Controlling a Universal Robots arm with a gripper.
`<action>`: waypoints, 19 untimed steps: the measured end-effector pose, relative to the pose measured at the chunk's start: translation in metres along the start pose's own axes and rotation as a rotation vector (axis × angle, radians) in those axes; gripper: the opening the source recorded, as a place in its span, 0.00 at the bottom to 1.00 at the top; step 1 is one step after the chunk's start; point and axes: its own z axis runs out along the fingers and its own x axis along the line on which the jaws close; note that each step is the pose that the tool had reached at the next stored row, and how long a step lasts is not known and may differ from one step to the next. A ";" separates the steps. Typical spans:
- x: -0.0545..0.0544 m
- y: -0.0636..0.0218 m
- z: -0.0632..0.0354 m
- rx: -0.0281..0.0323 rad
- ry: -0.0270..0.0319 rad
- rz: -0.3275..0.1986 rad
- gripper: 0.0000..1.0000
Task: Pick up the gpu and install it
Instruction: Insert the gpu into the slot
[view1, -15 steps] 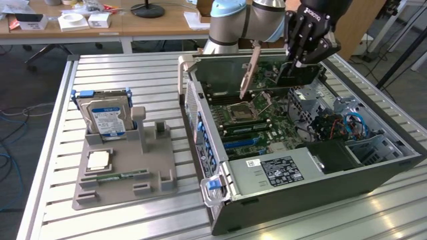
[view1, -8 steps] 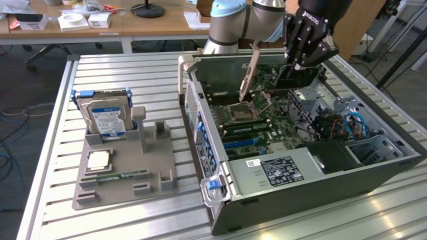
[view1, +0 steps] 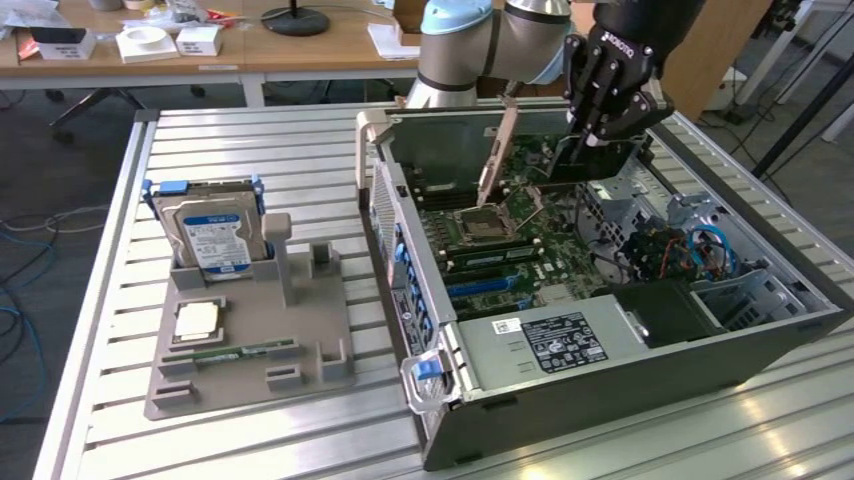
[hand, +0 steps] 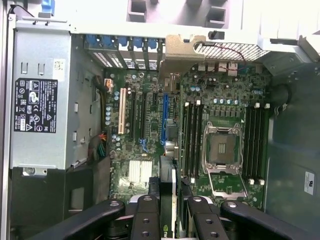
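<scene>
Slatted pale metal makes up the surface (view1: 747, 440), and on it a computer case (view1: 561, 400) lies on its side with the panel off, the green motherboard (hand: 150, 165) open to me.

My jaws are clamped on the gpu (hand: 168, 175). From the wrist I see it edge-on, a thin black card running away from me between the two black arms. It hangs over the motherboard, inside the case. The grey boxy power supply (hand: 37, 115) is on one side of it and the square CPU socket (hand: 220, 150) on the other.

By my reckoning the pick-up is done and the install step is in hand. The card sits roughly in line with the long blue slot (hand: 164, 117), beside a white slot (hand: 121, 112). I cannot tell whether its lower edge touches any slot yet. Seating it calls for that edge to run true along the slot, with no twist, and for a straight, even press. The card is stiff but thin, the slot is a narrow plastic channel, and the board around it bristles with small capacitors.

Well apart on the exterior view's left, a grey moulded holder (view1: 240, 380) carries a silver hard drive (view1: 214, 235) standing upright. A narrow green memory stick (view1: 247, 352) lies flat on the same holder.
</scene>
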 end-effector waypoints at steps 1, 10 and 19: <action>0.000 0.0000 0.0008 0.0000 0.0000 0.000 0.26; 0.000 -0.0004 0.0087 0.0000 0.0000 -0.001 0.26; 0.000 -0.0007 0.0170 0.0000 0.0002 -0.003 0.26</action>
